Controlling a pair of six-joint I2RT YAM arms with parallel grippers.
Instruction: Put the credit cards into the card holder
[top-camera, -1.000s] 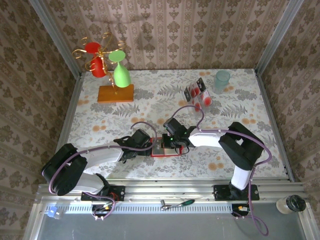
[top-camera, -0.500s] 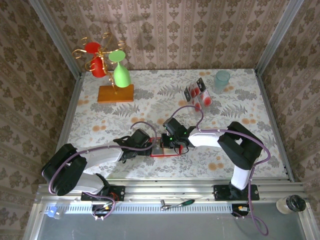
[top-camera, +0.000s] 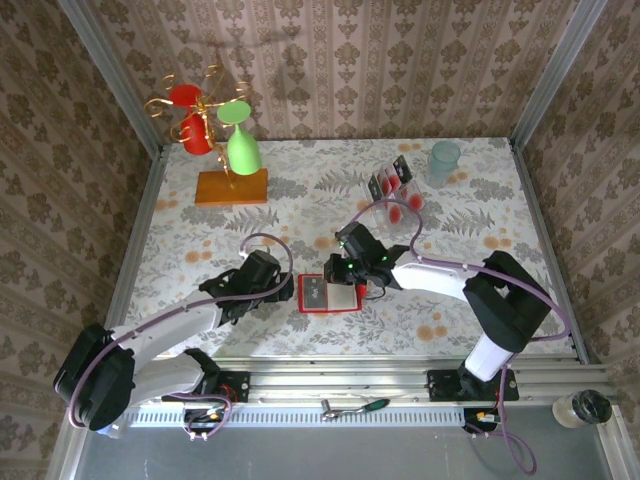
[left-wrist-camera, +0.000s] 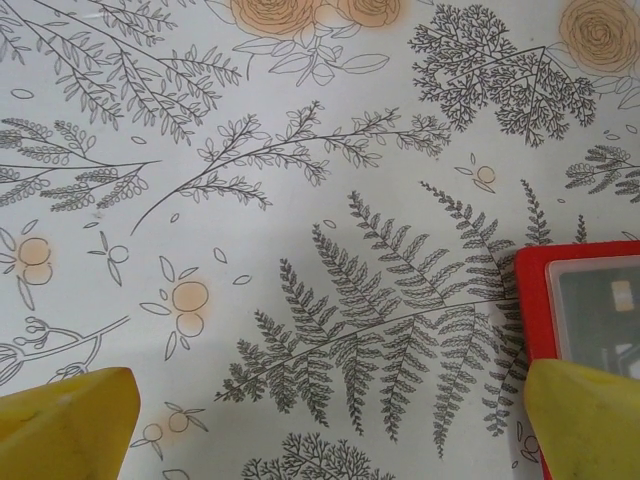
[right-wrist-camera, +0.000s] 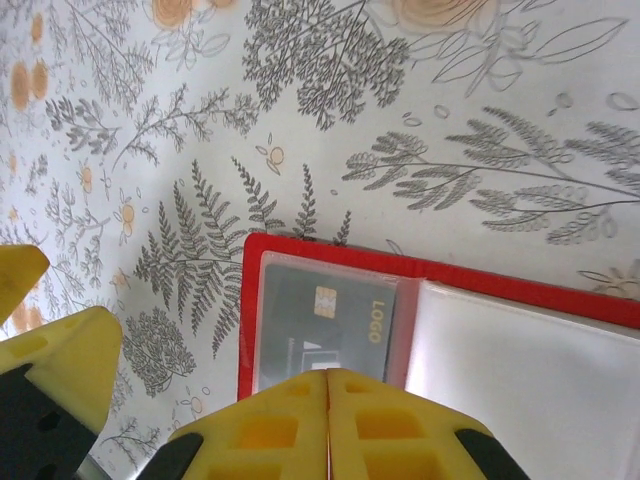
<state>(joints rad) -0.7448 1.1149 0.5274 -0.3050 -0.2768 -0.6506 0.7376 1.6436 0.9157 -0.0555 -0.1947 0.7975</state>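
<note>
Top external view: floral table (top-camera: 200, 230) walled in by patterned paper, with the bright red card holder (top-camera: 330, 294) lying open and flat near the front centre, between the two arms. Just left of it, the left gripper (top-camera: 277, 284). Just behind it, the right gripper (top-camera: 347, 275), angled down over the holder's back edge. Farther back and to the right, well apart from the holder, the credit cards (top-camera: 388, 182) standing on edge in a clear plastic rack (top-camera: 405, 195), near a pale green cup (top-camera: 445, 160). At back left, a gold stand (top-camera: 205, 110) on an orange block (top-camera: 231, 187), hung with red and green glasses (top-camera: 242, 150). Left wrist view: yellow fingers (left-wrist-camera: 70, 420) spread wide at both lower corners, jaws fully open and holding nothing, fern-printed cloth between them. Red corner of the holder at the right edge of that view, partly behind the right-hand finger, contact impossible to judge. Right wrist view: yellow fingertips (right-wrist-camera: 270, 420) pressed together along a thin seam, jaws closed with nothing between them, poised over the holder; cannot tell whether touching it. Inside the holder, a dark card (right-wrist-camera: 320, 318) with a gold chip and the word LOGO, tucked behind the clear left pocket. Beside it, the pale whitish right pocket (right-wrist-camera: 520, 350).
</note>
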